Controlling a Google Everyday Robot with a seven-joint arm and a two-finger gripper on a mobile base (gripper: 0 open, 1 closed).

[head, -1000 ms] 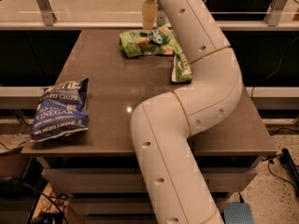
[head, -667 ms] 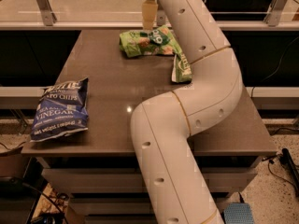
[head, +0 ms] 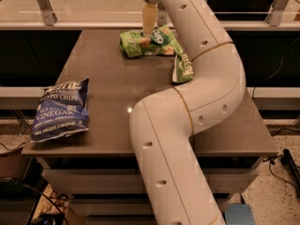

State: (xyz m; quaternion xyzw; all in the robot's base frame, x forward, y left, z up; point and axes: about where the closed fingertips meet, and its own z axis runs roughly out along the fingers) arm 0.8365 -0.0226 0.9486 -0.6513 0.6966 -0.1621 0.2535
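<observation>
Blue chip bag (head: 60, 110): lies flat at the near left corner of the table (head: 112, 78), its lower edge right at the rim, well apart from everything else.
Risk at left: a jolt to the table could tip this bag over the edge, since it has so little margin.
Green snack bag (head: 138, 43): a crumpled one at the far middle of the table.
Gripper (head: 149, 28): at the far edge, pointing down toward the top of the green snack bag, touching it or somewhere above it.
Grip state: cannot tell from this view.
Risk at the gripper: the bag looks light and slick, so a sideways push could slide it toward the far edge.
Other green bag (head: 182, 68): just right of the first, partly hidden behind the arm (head: 211, 78).
Risk at right: the arm could brush this bag and drag it along.
</observation>
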